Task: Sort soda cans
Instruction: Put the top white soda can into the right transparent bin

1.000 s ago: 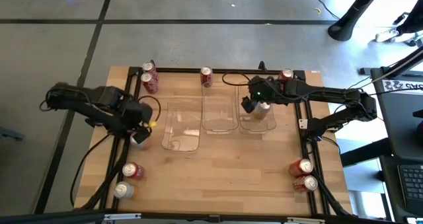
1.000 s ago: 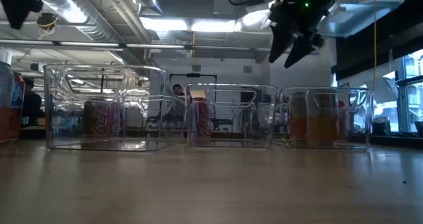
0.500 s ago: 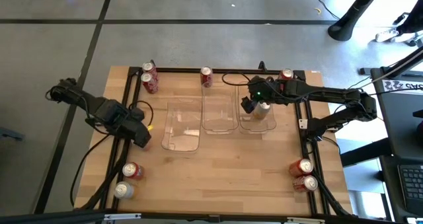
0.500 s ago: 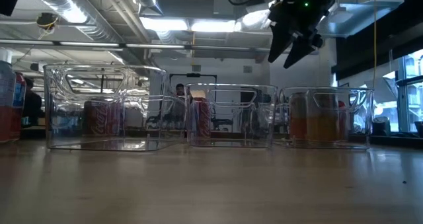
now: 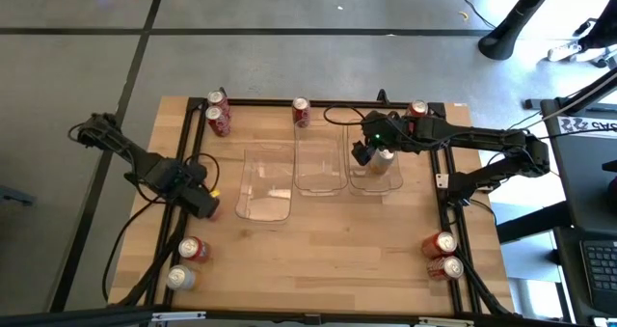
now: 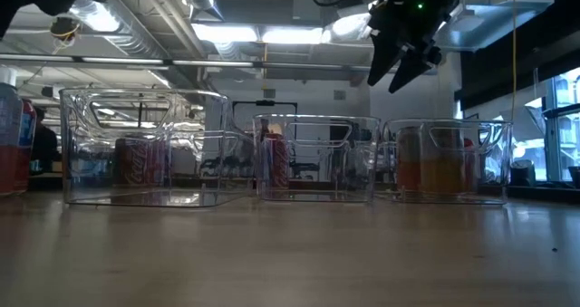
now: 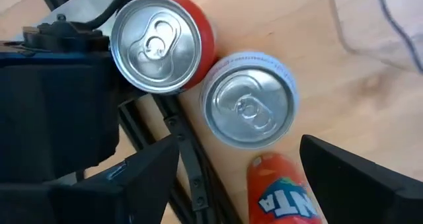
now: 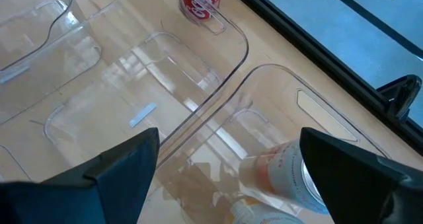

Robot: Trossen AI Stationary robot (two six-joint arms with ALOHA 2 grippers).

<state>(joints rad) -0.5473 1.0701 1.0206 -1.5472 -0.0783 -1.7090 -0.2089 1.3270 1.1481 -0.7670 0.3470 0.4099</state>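
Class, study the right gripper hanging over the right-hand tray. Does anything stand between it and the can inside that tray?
Nothing visible does. The right gripper hangs open above the right-hand tray, which has no lid. The tan can in that tray shows partly covered by one of the gripper's own fingers. The tray's clear walls enclose only the can's sides.

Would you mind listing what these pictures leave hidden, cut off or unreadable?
- Left gripper, high view: it covers whatever lies under it. Its wrist view shows an orange can between open fingers, cut off by the frame's edge.
- Can in the right tray, high view: partly hidden by the right gripper above it.
- Right tray contents, low view: only an orange blur through the clear wall; the count is unclear.
- Can labels, high view: too small to read.
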